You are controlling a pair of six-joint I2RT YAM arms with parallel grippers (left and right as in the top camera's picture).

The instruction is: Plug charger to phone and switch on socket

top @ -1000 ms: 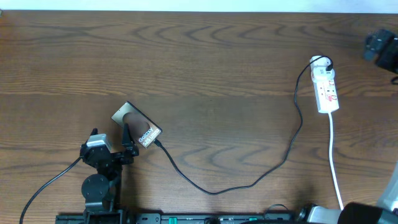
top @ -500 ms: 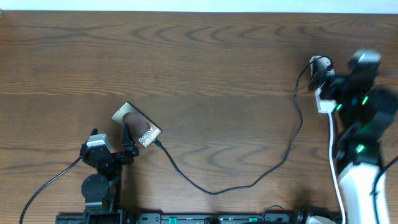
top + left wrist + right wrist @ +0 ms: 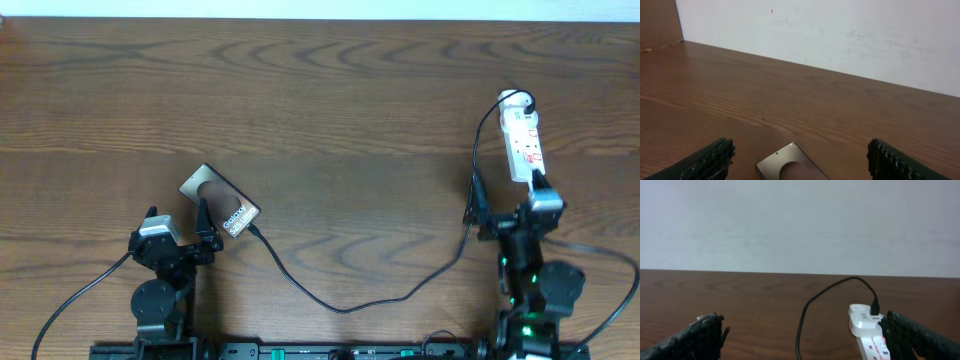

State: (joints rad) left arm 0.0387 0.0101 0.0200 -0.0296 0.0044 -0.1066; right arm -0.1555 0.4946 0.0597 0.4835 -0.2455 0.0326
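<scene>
L gripper (image 3: 178, 222): fingers spread wide, holding nothing, sitting at near edge of the flat glossy brown-faced phone (image 3: 220, 203), front-left on the wood-grain table (image 3: 320, 100). R gripper (image 3: 507, 205): also wide apart, empty, just short of the narrow white power strip (image 3: 525, 145), far right. Long thin black charger cable (image 3: 345, 308) runs from strip's plug in a loose loop to phone's lower end; can't tell if tip is seated. Cable's light + limp, so pinch right behind connector. Phone's slick, prob slides on wood: brace by side edges. Strip's light too, so press switch straight down.
</scene>
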